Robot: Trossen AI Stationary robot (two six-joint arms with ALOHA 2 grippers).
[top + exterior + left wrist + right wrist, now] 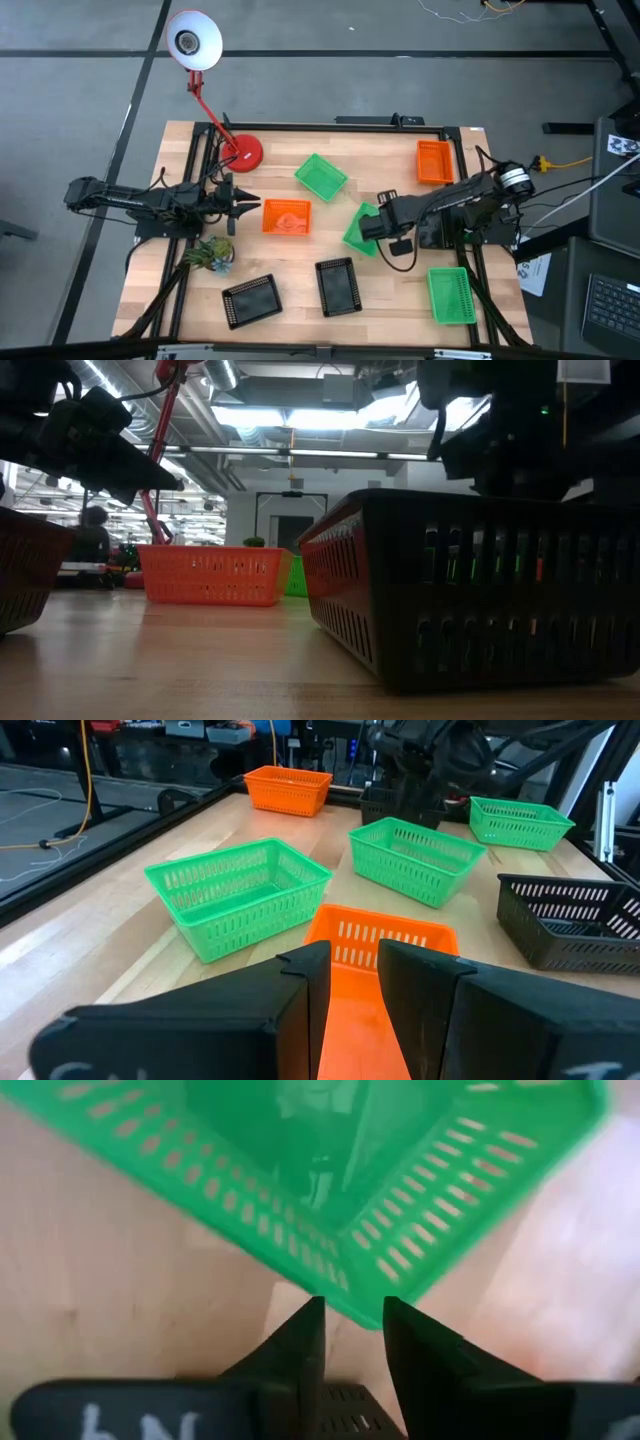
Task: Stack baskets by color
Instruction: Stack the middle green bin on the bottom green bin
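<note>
Several mesh baskets sit bottom-down on the wooden table. My right gripper (pixel 372 228) (pixel 352 1305) points steeply down over one green basket (pixel 354 236) (pixel 430 1220) near the table's middle. It is open, with its fingertips on either side of that basket's corner (pixel 365 1318). My left gripper (pixel 255 207) (pixel 352 952) stands level and open at the table's left, its tips just short of an orange basket (pixel 287 217) (pixel 385 935). Also on the table are a second green basket (pixel 321 176), a third (pixel 450 295), another orange basket (pixel 434 162) and three black baskets (pixel 338 286) (pixel 251 300).
A red round lamp base (pixel 243 152) stands at the far left, its arm and white shade (pixel 194 40) reaching beyond the table. A small green plant (pixel 212 252) stands near the left arm. Bare wood (pixel 390 180) lies between the green and orange baskets at the far side.
</note>
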